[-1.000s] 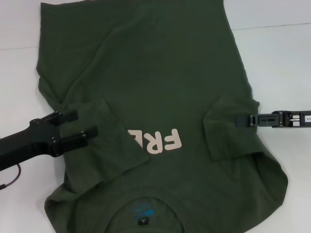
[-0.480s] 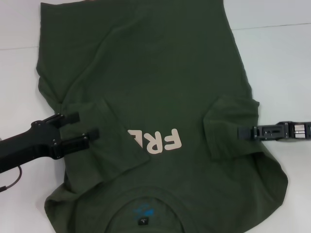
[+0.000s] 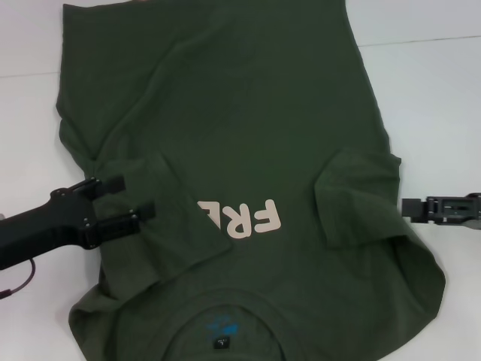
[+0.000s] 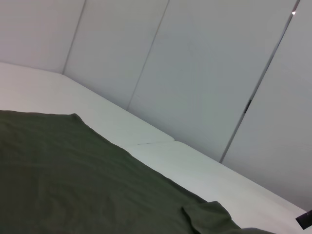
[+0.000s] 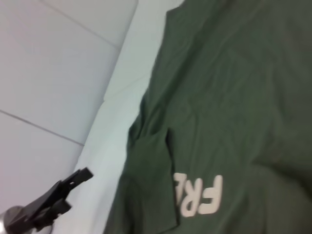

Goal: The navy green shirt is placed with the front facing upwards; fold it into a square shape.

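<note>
Your navy green shirt (image 3: 233, 150) lies spread face up on the white table (image 3: 436, 98), collar toward the robot, with both sleeves already turned inward onto the chest; the left sleeve flap covers part of the pale lettering (image 3: 240, 218). Your left gripper (image 3: 128, 198) sits over the shirt's left edge beside that folded sleeve, fingers parted and holding nothing. Your right gripper (image 3: 406, 205) hangs just off the shirt's right edge over bare table; I cannot tell whether it is open or closed. In my judgement the sleeve-folding step is complete. The next move calls for taking hold of one end of the shirt and folding it lengthwise, keeping the tucked sleeves undisturbed.
</note>
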You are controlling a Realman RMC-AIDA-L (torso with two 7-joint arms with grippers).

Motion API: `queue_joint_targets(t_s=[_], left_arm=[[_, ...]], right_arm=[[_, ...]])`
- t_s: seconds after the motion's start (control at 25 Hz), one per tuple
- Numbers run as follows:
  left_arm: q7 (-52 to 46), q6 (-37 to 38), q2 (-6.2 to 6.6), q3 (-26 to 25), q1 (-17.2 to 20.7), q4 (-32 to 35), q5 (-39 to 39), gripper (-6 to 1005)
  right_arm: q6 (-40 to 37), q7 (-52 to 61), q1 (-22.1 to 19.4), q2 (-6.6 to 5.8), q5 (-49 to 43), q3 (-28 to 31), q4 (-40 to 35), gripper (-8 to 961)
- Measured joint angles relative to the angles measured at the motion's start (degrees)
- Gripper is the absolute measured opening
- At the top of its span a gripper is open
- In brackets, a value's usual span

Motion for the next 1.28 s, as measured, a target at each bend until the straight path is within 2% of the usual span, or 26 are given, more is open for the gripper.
queue_joint_targets(t_s=[0.2, 0.4, 0.72, 1.28], left_arm=[[-0.07, -0.21, -0.11, 0.33, 0.00, 0.00, 0.00, 921], [-0.11, -0.23, -0.24, 0.50, -0.09, 0.00, 0.00, 921], [-0.13, -0.48, -0.29, 0.86, -0.44, 0.00, 0.00, 921], [-0.04, -0.61, -0.27, 0.84, -0.70, 0.00, -0.02, 921]], right_arm=[[1.37, 0.17, -1.29, -1.01, -0.79, -0.29, -0.04, 718], [2.37, 1.00, -1.82, -1.34, -3.56, 0.06, -0.94, 717], [4.07, 1.90, -2.10, -1.28, -6.11, -0.28, -1.53, 712], [5.85, 1.92, -0.50, -0.25, -7.86, -1.06, -0.79, 712]])
